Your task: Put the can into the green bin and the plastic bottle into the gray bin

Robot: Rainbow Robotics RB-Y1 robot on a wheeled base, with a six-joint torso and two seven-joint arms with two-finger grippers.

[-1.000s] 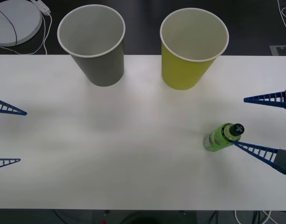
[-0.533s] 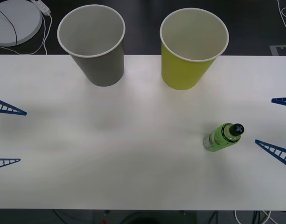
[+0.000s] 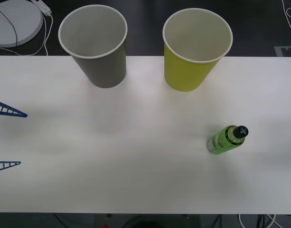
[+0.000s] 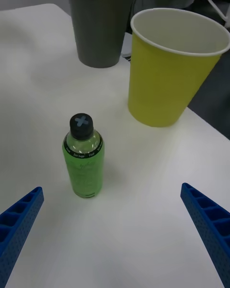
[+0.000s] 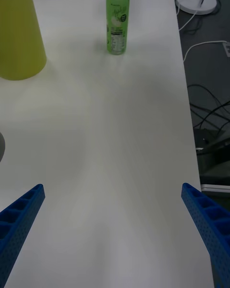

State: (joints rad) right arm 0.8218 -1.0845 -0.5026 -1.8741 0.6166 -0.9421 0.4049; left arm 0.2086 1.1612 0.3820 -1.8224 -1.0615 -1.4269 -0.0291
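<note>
The plastic bottle, bright green with a black cap, stands upright on the white table at the right, touched by nothing. At the back stand the gray bin and, to its right, the green bin, both showing pale bare insides. The can is out of view. My right gripper is open, pulled back from the bottle, with the green bin and gray bin beyond it. My left gripper waits open at the table's left edge; its wrist view has the bottle far across the table.
A white round base with a cable lies on the floor behind the table's back left corner. Cables trail on the floor beside the table's edge. Bare tabletop spreads between the bottle and the left gripper.
My right gripper has drawn back to the right, away from the bottle, and almost left the front view. The bottle, both bins and the left gripper have not moved.
</note>
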